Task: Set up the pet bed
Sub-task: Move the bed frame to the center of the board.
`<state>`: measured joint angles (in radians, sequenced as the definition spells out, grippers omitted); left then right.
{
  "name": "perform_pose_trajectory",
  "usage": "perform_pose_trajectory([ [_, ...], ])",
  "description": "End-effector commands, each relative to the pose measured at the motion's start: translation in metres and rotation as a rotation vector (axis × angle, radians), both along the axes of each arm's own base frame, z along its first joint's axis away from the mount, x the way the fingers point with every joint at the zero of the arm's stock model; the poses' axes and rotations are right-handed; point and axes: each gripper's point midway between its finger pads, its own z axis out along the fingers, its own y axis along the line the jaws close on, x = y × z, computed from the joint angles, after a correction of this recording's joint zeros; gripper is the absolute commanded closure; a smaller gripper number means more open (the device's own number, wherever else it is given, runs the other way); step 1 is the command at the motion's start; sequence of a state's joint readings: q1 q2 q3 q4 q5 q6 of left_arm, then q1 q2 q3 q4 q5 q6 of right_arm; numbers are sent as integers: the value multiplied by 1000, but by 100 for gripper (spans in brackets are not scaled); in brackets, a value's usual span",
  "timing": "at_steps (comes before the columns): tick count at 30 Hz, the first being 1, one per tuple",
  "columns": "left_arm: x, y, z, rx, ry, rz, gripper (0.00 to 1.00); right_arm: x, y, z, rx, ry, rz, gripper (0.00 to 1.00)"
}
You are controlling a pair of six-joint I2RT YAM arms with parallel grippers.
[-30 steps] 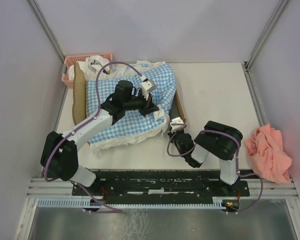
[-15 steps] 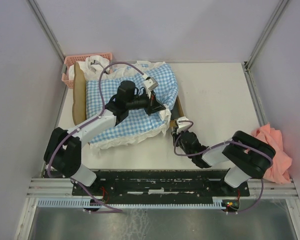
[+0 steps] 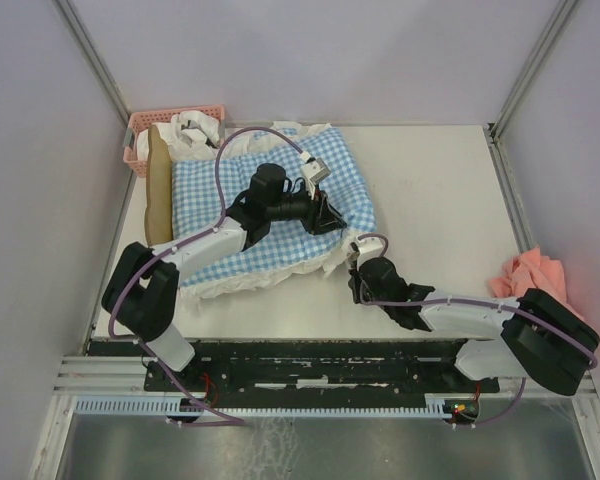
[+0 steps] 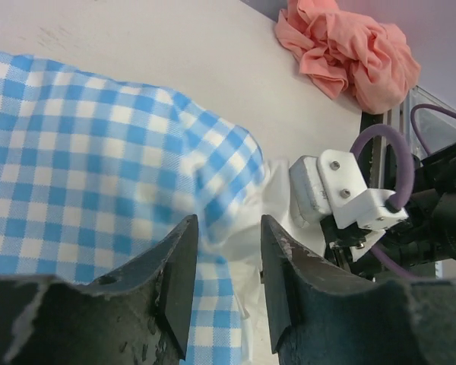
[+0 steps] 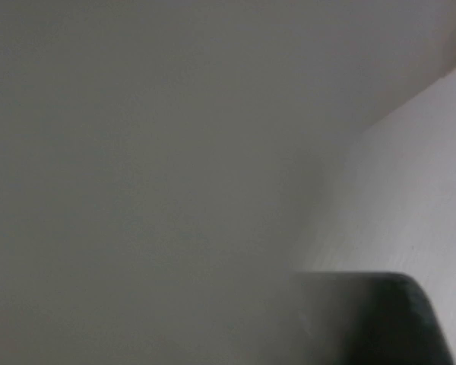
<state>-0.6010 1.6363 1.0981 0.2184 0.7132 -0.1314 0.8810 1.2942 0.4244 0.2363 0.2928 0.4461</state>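
Pet bed (image 3: 158,190) mostly hidden under gingham bedding (image 3: 202,192), right wrist view blurred grey

Enclosed robotics lab test cell: plain pale wall panels (image 3: 310,60) on three sides, aluminium corner posts (image 3: 95,55), a white table (image 3: 430,190). Bolted to a black base plate (image 3: 320,362) on metal rails (image 3: 80,385) at the near edge, two robot arms (image 3: 205,248) trailing purple cables (image 3: 218,180).

The white table (image 3: 430,190) carries the pet bed (image 3: 158,195) at left, a pink basket (image 3: 137,140) apparently at its far-left corner, and a crumpled salmon cloth (image 3: 525,275) at right.
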Motion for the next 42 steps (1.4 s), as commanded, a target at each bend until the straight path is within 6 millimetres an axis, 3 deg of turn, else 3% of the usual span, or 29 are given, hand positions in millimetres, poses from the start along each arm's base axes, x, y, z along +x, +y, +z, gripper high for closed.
perform_pose_trajectory([
  [1,7,-4,48,-77,-94,16,50,-25,-14,-15,14,112,-29,98],
  [6,7,8,46,-27,-106,73,49,-43,-10,-13,87,142,34,98],
  [14,13,44,36,77,-123,264,49,-58,-11,1,146,128,94,98],
  [22,25,88,30,150,-53,547,48,-58,-18,-13,146,128,62,98],
  [27,36,156,18,268,54,868,46,-55,-17,-13,181,107,40,98],
  [36,33,309,28,277,63,1340,30,-54,-9,-21,203,129,43,98],
  [42,23,380,15,304,141,1495,25,-55,-7,-24,210,140,48,98],
])
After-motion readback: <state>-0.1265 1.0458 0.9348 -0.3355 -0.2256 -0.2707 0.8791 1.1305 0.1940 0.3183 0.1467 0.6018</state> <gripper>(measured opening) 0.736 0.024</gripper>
